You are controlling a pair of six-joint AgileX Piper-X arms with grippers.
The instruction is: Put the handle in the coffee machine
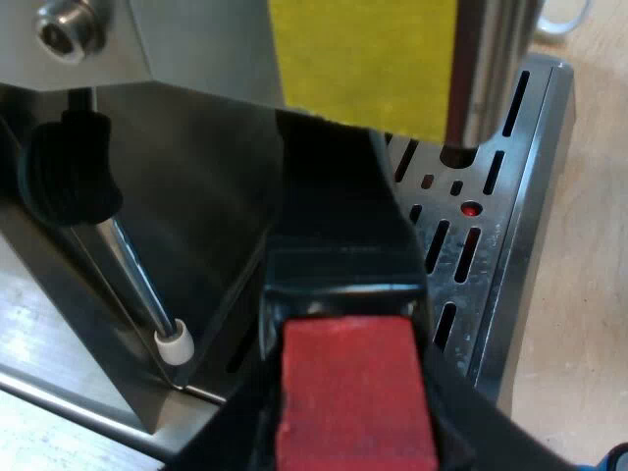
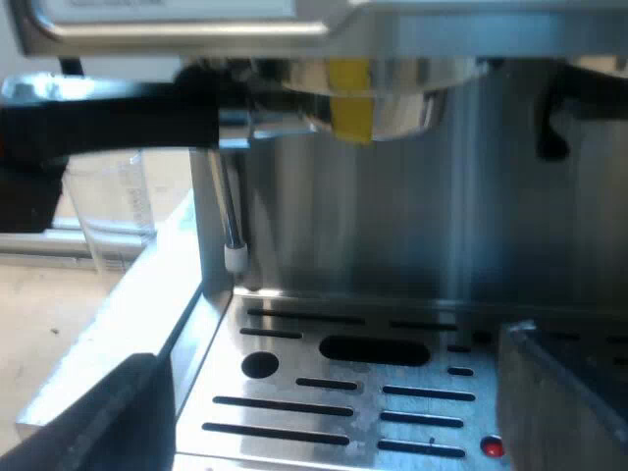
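Fingers (image 1: 226,437) of the left gripper (image 1: 348,422) press in on both sides of the handle (image 1: 339,226), grasping it right at its red end (image 1: 353,392). From there the dark handle runs straight in under the front of the espresso machine (image 1: 196,196), above the slotted drip tray (image 1: 510,196). Seen from the right arm's side, the metal holder (image 2: 392,108) sits up against the underside of the machine's head, with a yellow strip (image 2: 350,103) on its rim. The handle sticks out level from it to where the left gripper has hold. Whether the holder is locked home I cannot tell. The right gripper (image 2: 324,412) hangs low before the drip tray, its fingers (image 2: 108,422) spread wide with nothing between them, well apart from the handle above. The steam wand (image 2: 228,216) hangs down beside the holder, its white tip (image 2: 235,257) just above the tray, with a black knob (image 1: 69,177) near its upper part. A small red dot (image 2: 494,448) shows in the tray. A measuring glass (image 2: 113,206) stands off beside the machine, and a mug (image 1: 564,15) sits near the tray's far end.
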